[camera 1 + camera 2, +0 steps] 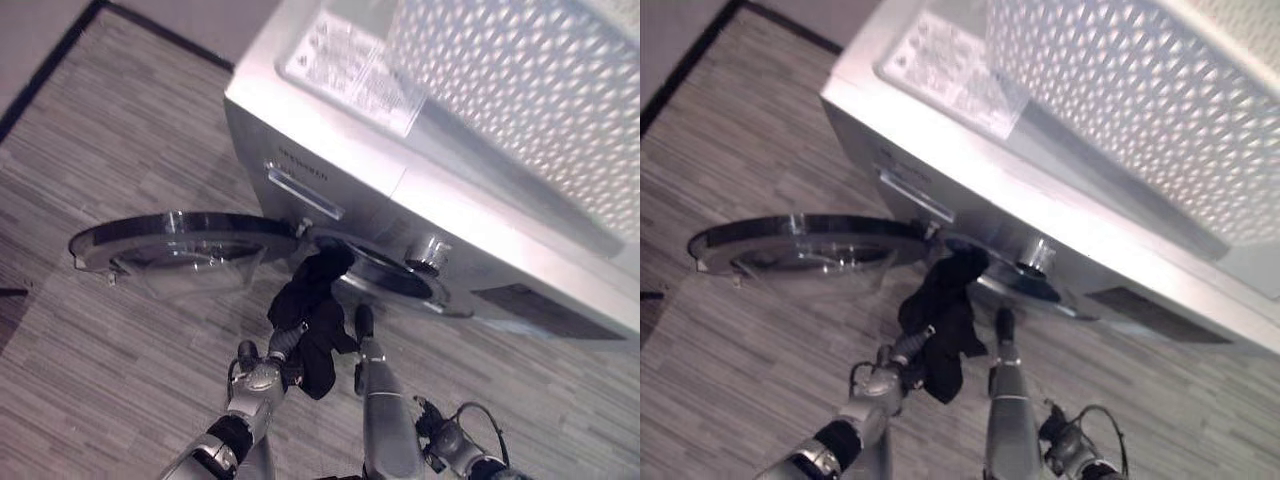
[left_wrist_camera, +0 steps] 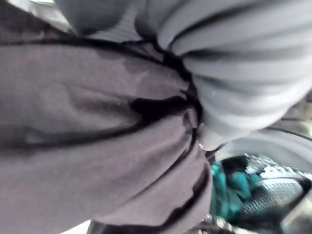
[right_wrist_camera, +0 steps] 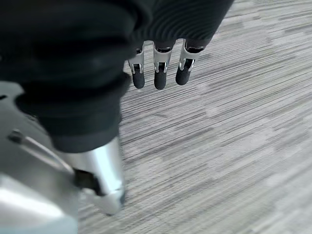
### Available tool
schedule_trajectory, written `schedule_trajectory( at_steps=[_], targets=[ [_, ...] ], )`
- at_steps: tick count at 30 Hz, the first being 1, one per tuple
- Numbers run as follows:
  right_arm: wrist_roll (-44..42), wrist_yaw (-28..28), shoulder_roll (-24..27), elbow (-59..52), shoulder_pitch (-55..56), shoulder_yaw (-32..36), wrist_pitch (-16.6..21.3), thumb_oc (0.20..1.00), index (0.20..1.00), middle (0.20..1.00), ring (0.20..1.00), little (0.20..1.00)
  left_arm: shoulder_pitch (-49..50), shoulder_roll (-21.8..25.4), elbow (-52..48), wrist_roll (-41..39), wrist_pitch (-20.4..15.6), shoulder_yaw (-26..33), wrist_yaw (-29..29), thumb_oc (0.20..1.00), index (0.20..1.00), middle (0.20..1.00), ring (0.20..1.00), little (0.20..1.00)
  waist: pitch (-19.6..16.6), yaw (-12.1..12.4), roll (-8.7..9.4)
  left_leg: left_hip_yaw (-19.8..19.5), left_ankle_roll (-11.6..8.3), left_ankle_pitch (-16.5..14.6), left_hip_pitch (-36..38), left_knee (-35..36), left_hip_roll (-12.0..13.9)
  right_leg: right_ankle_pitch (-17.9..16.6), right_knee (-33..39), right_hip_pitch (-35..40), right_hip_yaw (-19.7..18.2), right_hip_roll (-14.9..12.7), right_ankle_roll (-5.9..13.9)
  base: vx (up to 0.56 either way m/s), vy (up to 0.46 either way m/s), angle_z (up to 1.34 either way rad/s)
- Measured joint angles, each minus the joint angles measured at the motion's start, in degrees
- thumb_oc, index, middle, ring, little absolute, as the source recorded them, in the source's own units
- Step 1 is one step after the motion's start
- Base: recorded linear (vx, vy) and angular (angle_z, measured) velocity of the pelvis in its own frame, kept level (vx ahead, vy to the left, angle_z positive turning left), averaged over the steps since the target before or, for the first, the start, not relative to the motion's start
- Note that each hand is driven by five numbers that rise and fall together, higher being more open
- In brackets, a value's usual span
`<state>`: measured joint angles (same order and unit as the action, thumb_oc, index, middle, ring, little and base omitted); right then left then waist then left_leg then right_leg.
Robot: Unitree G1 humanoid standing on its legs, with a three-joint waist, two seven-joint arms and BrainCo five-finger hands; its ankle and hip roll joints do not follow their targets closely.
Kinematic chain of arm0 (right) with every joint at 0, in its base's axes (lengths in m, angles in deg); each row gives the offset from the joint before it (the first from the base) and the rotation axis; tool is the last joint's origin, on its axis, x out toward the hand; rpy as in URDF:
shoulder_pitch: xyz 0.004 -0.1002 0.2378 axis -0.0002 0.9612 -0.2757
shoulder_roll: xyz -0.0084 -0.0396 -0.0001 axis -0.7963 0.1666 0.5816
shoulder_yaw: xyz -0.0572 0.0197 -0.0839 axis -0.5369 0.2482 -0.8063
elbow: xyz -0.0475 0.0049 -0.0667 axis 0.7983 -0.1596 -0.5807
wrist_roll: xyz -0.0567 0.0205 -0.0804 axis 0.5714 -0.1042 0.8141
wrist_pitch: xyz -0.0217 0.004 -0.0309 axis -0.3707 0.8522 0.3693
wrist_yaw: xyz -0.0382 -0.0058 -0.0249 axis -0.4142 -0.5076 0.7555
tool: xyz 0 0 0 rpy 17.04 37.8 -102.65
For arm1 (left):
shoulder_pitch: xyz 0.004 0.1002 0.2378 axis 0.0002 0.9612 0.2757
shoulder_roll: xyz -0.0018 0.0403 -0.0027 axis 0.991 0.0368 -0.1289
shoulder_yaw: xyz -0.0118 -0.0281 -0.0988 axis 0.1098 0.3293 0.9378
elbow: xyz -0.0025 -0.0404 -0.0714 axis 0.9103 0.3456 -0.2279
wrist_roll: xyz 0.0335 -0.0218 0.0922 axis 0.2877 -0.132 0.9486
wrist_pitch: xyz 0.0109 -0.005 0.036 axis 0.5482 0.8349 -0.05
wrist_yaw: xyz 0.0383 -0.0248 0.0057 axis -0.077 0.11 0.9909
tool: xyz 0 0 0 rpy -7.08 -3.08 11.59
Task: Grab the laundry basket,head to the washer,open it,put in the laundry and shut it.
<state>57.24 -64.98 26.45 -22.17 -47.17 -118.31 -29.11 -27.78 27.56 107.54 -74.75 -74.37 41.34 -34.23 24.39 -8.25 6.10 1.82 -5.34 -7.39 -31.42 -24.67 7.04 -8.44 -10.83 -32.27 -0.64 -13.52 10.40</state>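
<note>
Lighting is even and moderately bright in both eye views, apparently from overhead. The flat top of the silver-white washing machine [image 1: 420, 150] is washed out, and the white perforated plastic basket [image 1: 520, 90] at 1 o'clock is overexposed along its upper edge. A bright highlight sits on the chrome round knob [image 1: 432, 252]. The round glass washer door [image 1: 185, 250] at 9 o'clock shows pale reflections. The black crumpled garment [image 1: 310, 320] reads as near-featureless dark. Grey striped wood-grain flooring [image 3: 234, 146] carries soft, diffuse shadows. The left wrist view is heavily blurred close up; the drum interior at 4 o'clock is dim.
</note>
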Motion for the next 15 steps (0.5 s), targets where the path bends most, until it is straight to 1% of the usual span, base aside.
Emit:
schedule_trajectory(
  at_steps=[1, 2, 3, 4, 5, 6, 7, 8, 9, 10, 12, 13, 14, 15],
  targets=[
    [0.0, 0.0, 0.3, -1.3, 0.5, 0.0, -0.2, 1.0, 1.0, 1.0, 1.0, 1.0, -0.6, 0.3, -0.1, 0.0, 0.0, -0.1, 0.1, 0.2, 0.2, 0.2, 0.2, 0.2, 0.1, -0.2, -0.04, 0.1, 0.05, -0.1, -1.0, -1.1, 0.2, 0.3, -0.8, -0.9, -0.5, 0.7, -0.19, -0.08, -0.008, -0.02],
    [0.0, 0.0, 1.3, -4.3, 1.5, 0.0, -0.2, 1.0, 1.0, 1.0, 1.0, 1.0, -1.9, 0.4, -0.1, 0.0, -0.1, 0.2, 0.3, 0.2, 0.2, 0.2, 0.2, 0.2, -0.1, -0.3, -0.35, -0.4, 0.31, -0.8, -3.4, -3.1, 0.6, 1.4, -3.5, -3.5, -0.7, 1.1, -0.34, -0.07, 0.003, 0.01],
    [0.0, -0.1, 1.4, -5.1, 1.3, 0.2, 0.1, 1.0, 1.0, 1.0, 1.0, 1.0, -3.7, 0.8, -0.1, 0.1, -0.1, 0.6, 0.6, 0.2, 0.2, 0.2, 0.2, 0.2, -0.2, -0.6, -0.28, -0.7, 0.21, -0.9, -5.3, -4.2, 0.6, 2.1, -5.2, -5.8, -0.8, 1.1, -0.42, -0.11, 0.01, 0.05],
    [0.0, -0.2, 1.6, -6.0, 0.0, 0.3, -0.2, 1.0, 1.0, 1.0, 1.0, 1.0, -6.7, 1.0, 0.2, 0.2, -0.1, 1.1, 1.0, 0.2, 0.2, 0.2, 0.2, 0.2, -0.2, -1.4, -0.22, -1.3, 0.54, -1.1, -8.4, -6.4, 0.7, 2.2, -7.0, -8.7, -1.0, 1.5, -0.49, -0.07, 0.012, -0.01],
    [0.0, -0.2, 2.1, -7.8, -0.1, 0.3, -0.3, 1.0, 1.0, 1.0, 1.0, 1.0, -8.6, 0.9, 0.6, 0.4, -0.1, 1.1, 1.2, 0.2, 0.2, 0.2, 0.2, 0.2, -0.2, -1.8, -0.2, -1.3, 0.72, -1.9, -10.1, -8.4, 1.0, 2.4, -8.5, -10.3, -1.2, 1.7, -0.59, -0.04, 0.015, -0.12],
    [0.0, -0.4, 2.4, -9.6, -0.1, 0.5, -0.2, 1.0, 1.0, 1.0, 1.0, 1.0, -10.1, 0.8, 1.9, 0.7, -0.1, 1.2, 1.5, 0.2, 0.2, 0.2, 0.2, 0.2, -0.3, -2.0, -0.13, -1.3, 0.45, -2.9, -11.6, -10.1, 1.3, 3.0, -10.3, -11.9, -1.7, 2.0, -0.45, -0.02, 0.014, -0.18],
    [0.0, -0.9, 2.5, -10.7, -0.1, 0.9, -0.1, 1.0, 1.0, 1.0, 1.0, 1.0, -11.7, 0.7, 2.4, 0.7, -0.1, 1.2, 1.9, 0.2, 0.2, 0.2, 0.2, 0.2, -0.3, -2.5, -0.03, -1.2, 0.53, -3.4, -12.4, -11.1, 1.3, 3.2, -11.0, -12.7, -2.2, 2.1, -0.23, -0.03, 0.014, -0.14],
    [0.1, -1.0, 2.9, -11.8, -0.1, 0.9, -0.2, 1.0, 1.0, 1.0, 1.0, 1.0, -13.2, 0.6, 2.5, 0.7, -0.1, 1.3, 2.1, 0.2, 0.2, 0.2, 0.2, 0.2, -0.4, -3.1, 0.04, -1.1, 0.17, -3.7, -13.0, -11.9, 1.3, 3.3, -11.4, -13.2, -2.4, 2.1, -0.04, -0.02, 0.001, -0.07],
    [0.1, -1.0, 3.3, -12.9, 0.3, 1.0, -0.2, 1.0, 1.0, 1.0, 1.0, 1.0, -14.4, 0.3, 3.1, 0.7, -0.1, 1.2, 2.1, 0.2, 0.2, 0.2, 0.2, 0.2, -1.0, -3.5, 0.08, -1.2, 0.41, -4.2, -14.0, -13.1, 1.4, 3.6, -12.3, -14.1, -2.5, 2.1, -0.02, -0.02, -0.004, -0.05],
    [0.1, -1.0, 4.0, -16.2, 1.9, 1.5, -0.3, 1.0, 1.0, 1.0, 1.0, 1.0, -16.5, -0.1, 5.1, 0.7, -0.1, 1.7, 2.5, 0.2, 0.2, 0.2, 0.2, 0.2, -3.6, -3.9, 0.5, -1.3, 0.13, -5.3, -16.7, -15.2, 1.4, 4.8, -15.2, -17.4, -3.2, 2.1, 0.18, -0.01, -0.003, -0.05],
    [0.1, -1.2, 4.1, -19.2, 2.9, 3.1, 0.0, 1.0, 1.0, 1.0, 1.0, 1.0, -18.7, 0.2, 6.5, 0.6, -0.2, 2.4, 3.2, 0.2, 0.2, 0.2, 0.2, 0.2, -5.0, -5.0, 1.41, -1.5, 0.1, -6.3, -18.2, -17.6, 1.5, 6.2, -18.2, -19.1, -3.4, 2.3, 0.17, 0.0, 0.0, 0.0],
    [0.1, -1.1, 4.4, -21.0, 3.3, 3.5, 0.0, 1.0, 1.0, 1.0, 1.0, 1.0, -19.3, 0.3, 6.7, 0.6, -0.1, 2.7, 3.5, 0.2, 0.2, 0.2, 0.2, 0.2, -5.5, -5.1, 1.76, -1.7, -0.08, -6.9, -18.5, -18.8, 1.6, 6.7, -19.4, -19.6, -3.5, 2.4, 0.04, -0.01, -0.015, -0.03],
    [0.1, -1.2, 4.4, -23.2, 4.4, 4.3, 0.3, 1.0, 1.0, 1.0, 1.0, 1.0, -19.6, 0.1, 6.7, 0.6, -0.3, 3.2, 4.1, 0.2, 0.2, 0.2, 0.2, 0.2, -7.9, -5.5, 1.98, -1.7, 0.04, -8.1, -20.0, -20.6, 1.9, 8.0, -21.3, -21.3, -3.7, 2.6, 0.13, -0.01, -0.015, -0.06],
    [0.1, -1.2, 4.5, -24.2, 5.0, 4.8, 0.4, 1.0, 1.0, 1.0, 1.0, 1.0, -19.8, -0.2, 6.6, 0.7, -0.3, 3.2, 4.5, 0.2, 0.2, 0.2, 0.2, 0.2, -9.0, -5.4, 2.01, -1.9, 0.14, -8.4, -20.8, -21.3, 2.0, 8.3, -22.3, -22.1, -3.7, 2.7, 0.14, 0.0, 0.0, 0.0]
  ],
)
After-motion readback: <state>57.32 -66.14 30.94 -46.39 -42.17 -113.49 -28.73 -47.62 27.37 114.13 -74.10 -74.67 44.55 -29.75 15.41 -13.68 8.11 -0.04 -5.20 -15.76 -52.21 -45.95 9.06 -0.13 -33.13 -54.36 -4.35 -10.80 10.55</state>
